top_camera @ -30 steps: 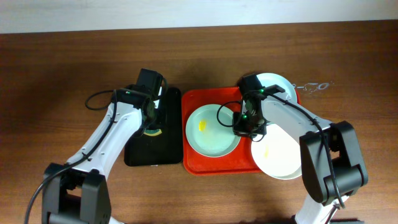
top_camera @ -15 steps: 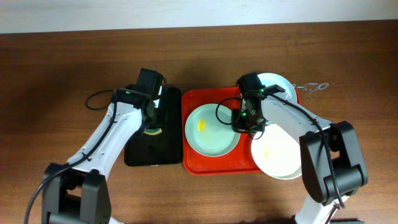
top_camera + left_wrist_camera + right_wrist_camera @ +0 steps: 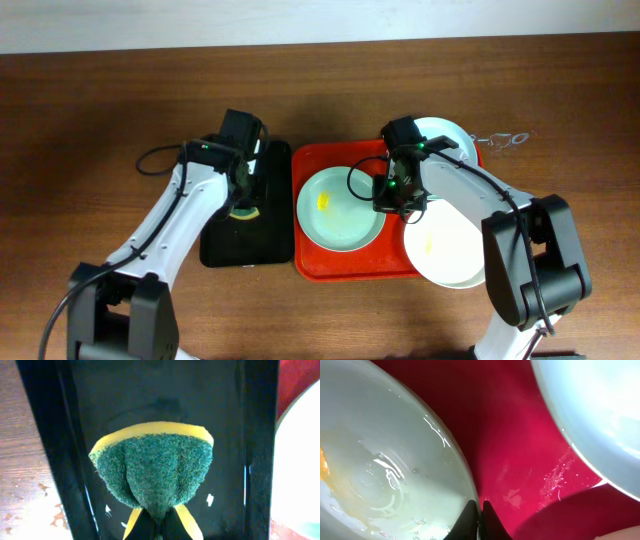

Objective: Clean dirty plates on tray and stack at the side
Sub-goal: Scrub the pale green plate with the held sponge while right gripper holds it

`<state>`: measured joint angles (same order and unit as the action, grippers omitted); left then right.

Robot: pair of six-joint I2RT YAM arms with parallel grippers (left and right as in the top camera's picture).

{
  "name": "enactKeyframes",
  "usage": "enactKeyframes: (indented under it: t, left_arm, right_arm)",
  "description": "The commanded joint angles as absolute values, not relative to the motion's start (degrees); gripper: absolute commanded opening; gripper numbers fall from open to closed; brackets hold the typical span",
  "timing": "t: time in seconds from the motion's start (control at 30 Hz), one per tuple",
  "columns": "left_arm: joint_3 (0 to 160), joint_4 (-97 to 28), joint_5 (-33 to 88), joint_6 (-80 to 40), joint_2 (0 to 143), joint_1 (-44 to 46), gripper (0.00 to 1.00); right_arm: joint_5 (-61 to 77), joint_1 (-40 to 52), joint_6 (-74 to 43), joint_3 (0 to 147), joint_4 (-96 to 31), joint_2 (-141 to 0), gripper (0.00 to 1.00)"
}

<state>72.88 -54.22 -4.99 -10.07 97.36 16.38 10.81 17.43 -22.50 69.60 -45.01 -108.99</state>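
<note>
The right gripper [image 3: 477, 519] pinches the mint plate [image 3: 385, 460] by its rim toward the middle of the tray [image 3: 510, 445] — likely steadying it. The left gripper [image 3: 159, 522] squeezes the sponge [image 3: 155, 467] over the black tray [image 3: 150, 390] beside the tray's left edge — ready to scrub.

Overhead came through bright and even, sharp across the table [image 3: 90, 110], only soft shadows on it. Right wrist: white glare streaked the mint plate [image 3: 380, 460], the white plate [image 3: 600, 405] washed out, blurry. Left wrist was dimmer, sponge [image 3: 155, 470] crisp against a murky black tray [image 3: 150, 390].
</note>
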Motion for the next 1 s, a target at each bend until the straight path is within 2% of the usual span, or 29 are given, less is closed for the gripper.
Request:
enactKeyframes:
  t: [0.0,0.13,0.53,0.97]
  left_arm:
    - [80.03,-57.23,-5.91,-9.54,96.31,16.73,0.00]
    - [83.35,-57.87,-6.22,-9.87,96.31,16.73,0.00]
    - [83.31,-53.71,3.75,-16.08,96.57,19.09,0.00]
    - [85.41,-46.19,7.31,-22.31,101.08,30.33,0.00]
  right_arm:
    - [9.69,17.23,-22.74,70.63,-45.43,-109.65,0.04]
    - [9.69,17.23,-22.74,70.63,-45.45,-109.67,0.04]
    - [10.28,17.23,-22.96,70.63,-45.87,-109.65,0.04]
    - [13.52,17.23,-22.96,70.63,-47.77,-109.65,0.04]
